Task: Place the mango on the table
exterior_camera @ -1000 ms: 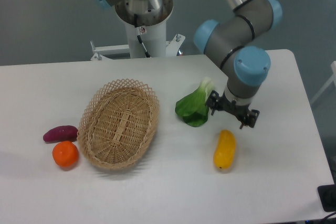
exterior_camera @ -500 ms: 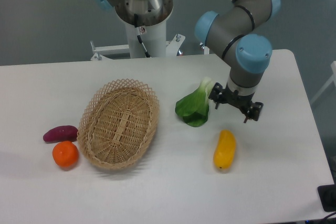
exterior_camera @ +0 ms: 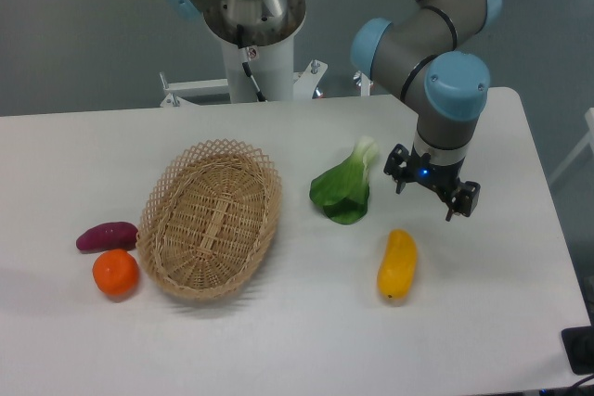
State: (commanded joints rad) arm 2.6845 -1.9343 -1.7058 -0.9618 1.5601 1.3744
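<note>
The mango [exterior_camera: 397, 265] lies flat on the white tabletop [exterior_camera: 501, 322], nearest the camera; above and to its right, apart from it, hang the jaws [exterior_camera: 432, 194], spread wide and holding nothing; the leafy green [exterior_camera: 344, 188] lies just beside them; the basket [exterior_camera: 213, 218] sits further left.

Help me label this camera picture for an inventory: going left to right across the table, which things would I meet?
Purple sweet potato → tangerine → wicker basket → leafy green → mango → the claw, hanging above the table.
</note>
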